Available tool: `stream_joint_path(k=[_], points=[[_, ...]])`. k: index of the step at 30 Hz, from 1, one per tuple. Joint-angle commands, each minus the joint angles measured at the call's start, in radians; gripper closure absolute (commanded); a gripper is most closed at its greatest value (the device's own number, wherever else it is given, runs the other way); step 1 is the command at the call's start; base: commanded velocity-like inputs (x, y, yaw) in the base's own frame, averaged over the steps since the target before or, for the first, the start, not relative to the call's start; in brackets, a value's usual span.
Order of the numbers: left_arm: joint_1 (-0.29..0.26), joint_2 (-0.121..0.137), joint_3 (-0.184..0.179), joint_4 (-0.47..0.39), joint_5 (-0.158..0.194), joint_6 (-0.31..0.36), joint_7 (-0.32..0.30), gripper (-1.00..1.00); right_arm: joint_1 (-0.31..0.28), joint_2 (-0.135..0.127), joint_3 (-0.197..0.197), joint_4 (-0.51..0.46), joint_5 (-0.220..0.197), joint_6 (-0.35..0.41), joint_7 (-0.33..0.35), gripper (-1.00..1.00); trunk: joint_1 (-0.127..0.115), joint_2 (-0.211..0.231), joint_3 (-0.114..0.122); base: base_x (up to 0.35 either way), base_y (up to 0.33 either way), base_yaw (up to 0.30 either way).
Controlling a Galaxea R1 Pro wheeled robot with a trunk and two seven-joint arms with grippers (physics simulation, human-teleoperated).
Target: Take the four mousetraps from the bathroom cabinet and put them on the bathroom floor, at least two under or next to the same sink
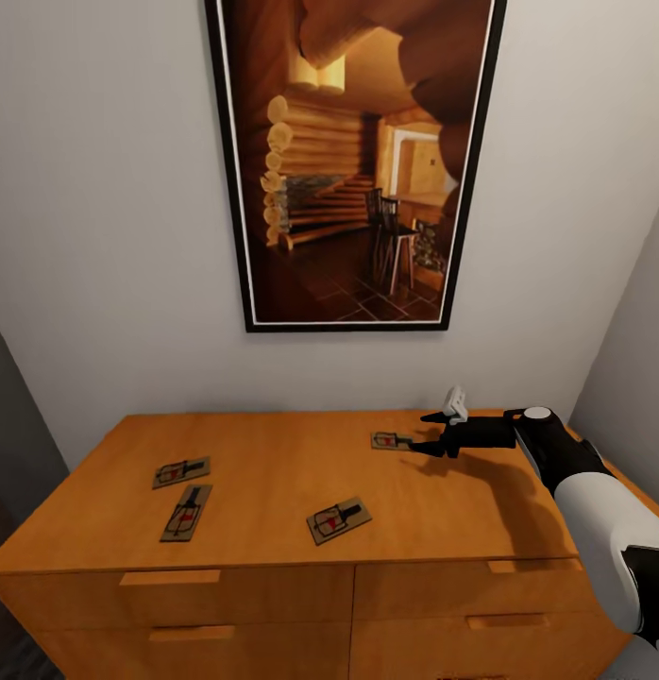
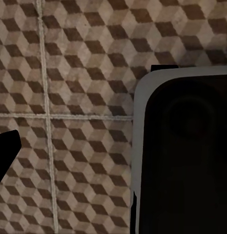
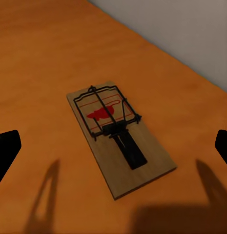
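While four mousetraps lie flat on the cabinet (image 1: pixel 273 491), the right gripper (image 1: pixel 426 433) hovers just beside the far-right mousetrap (image 1: pixel 391 440), jaws wide apart, holding nothing. Left gripper's state: cannot tell; its wrist view shows floor tiles (image 2: pixel 69 97).

This looks like a room in a home. A big framed picture (image 1: pixel 353 161) of a log cabin room hangs on a plain white wall (image 1: pixel 103 236). Under it stands a wooden cabinet (image 1: pixel 273 529) with drawers (image 1: pixel 174 600), like a chest you keep things in. The cabinet sits in a narrow nook with walls close on both sides. The floor (image 2: pixel 69 97) has tiles with a brown and beige cube pattern and pale lines between them, like a bathroom floor.
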Motion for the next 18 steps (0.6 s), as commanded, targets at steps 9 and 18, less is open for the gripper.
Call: stream_joint_path(k=[9, 18], points=[[-0.001, 0.0, -0.001, 0.002, -0.001, -0.005, 0.003, -1.0, -0.001, 0.001, -0.007, -0.001, 0.009, 0.005, 0.006, -1.0, 0.0, -0.001, -0.008, 0.0, 0.0, 0.0], [-0.001, 0.0, -0.001, 0.002, -0.001, -0.005, 0.003, -1.0, -0.001, 0.001, -0.007, -0.001, 0.009, 0.005, 0.006, -1.0, 0.0, -0.001, -0.009, 0.0, 0.0, 0.0]])
